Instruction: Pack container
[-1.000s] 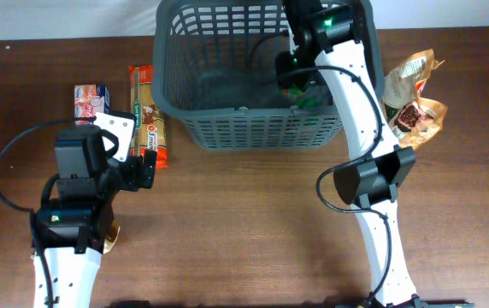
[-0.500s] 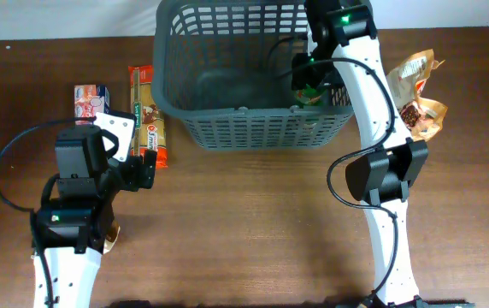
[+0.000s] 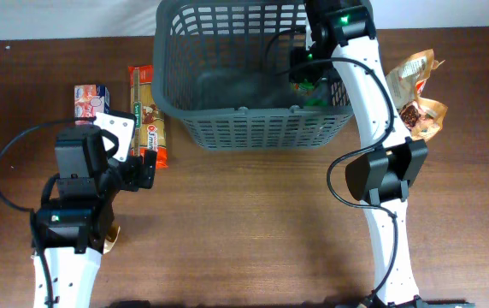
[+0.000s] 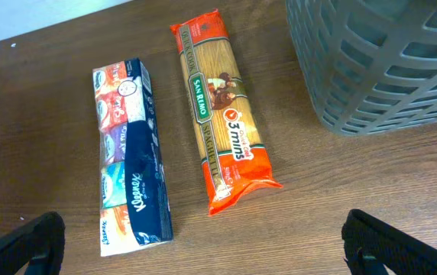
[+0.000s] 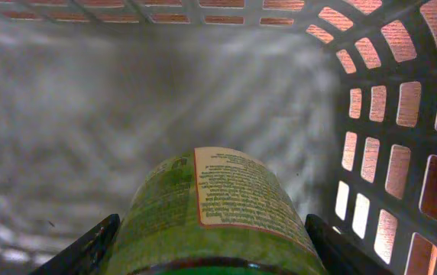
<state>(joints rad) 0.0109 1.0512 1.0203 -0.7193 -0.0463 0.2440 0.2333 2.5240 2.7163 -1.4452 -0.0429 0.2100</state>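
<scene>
Packing underway: right fingers (image 5: 89,248) are clenching a green labelled cylinder (image 5: 218,206) inside the container (image 3: 253,128), left fingers (image 4: 27,241) hanging released, with spaghetti (image 4: 222,114), tissues (image 4: 131,153) and snack bags (image 3: 415,94) waiting outside on the tabletop (image 3: 253,222).

The only furniture is a table (image 3: 244,222) of dark brown wood, its grain running from left to right in long reddish streaks, and it fills nearly the whole overhead view. Along its far edge lies a white strip (image 3: 56,19) (wall or backdrop, it cannot be told which), plain and bright, and the left wrist view catches it again as a pale wedge in the upper left corner. The light is soft and even, leaving only faint, blurred shadows on the wood and a dull sheen here and there.
</scene>
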